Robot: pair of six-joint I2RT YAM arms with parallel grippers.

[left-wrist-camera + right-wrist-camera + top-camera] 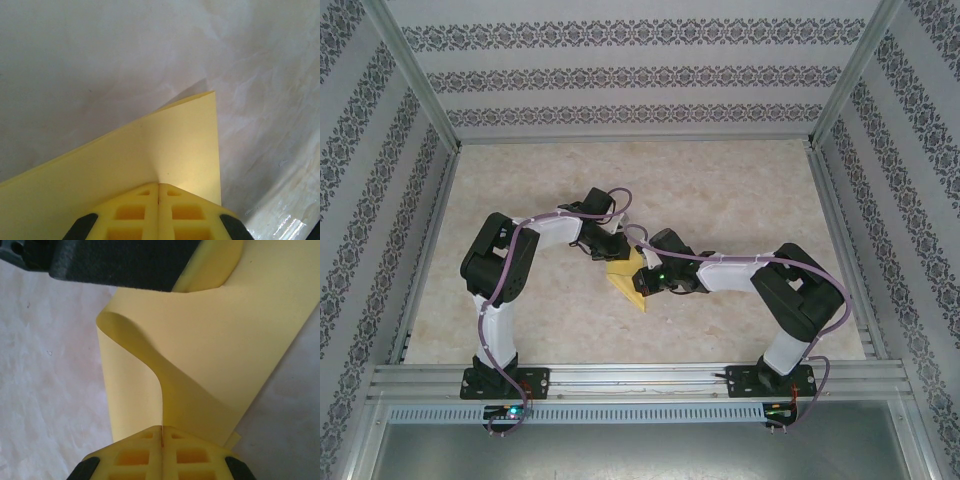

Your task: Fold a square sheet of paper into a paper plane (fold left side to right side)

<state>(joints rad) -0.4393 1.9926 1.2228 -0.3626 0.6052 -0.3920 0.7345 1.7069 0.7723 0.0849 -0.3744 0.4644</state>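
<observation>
The pale-yellow sheet of paper lies mid-table between the two arms, partly lifted and curled. My left gripper is at its far-left edge, and in the left wrist view the gripper is shut on the paper. My right gripper is at the sheet's right side. In the right wrist view this gripper is shut on a raised flap of the paper, which bends over in a loop. A second layer peeks out at the lower right. The left gripper's finger shows at the top. A paper plane is out of view.
The marbled table top is walled by patterned panels at the back and sides. A metal rail with both arm bases runs along the near edge.
</observation>
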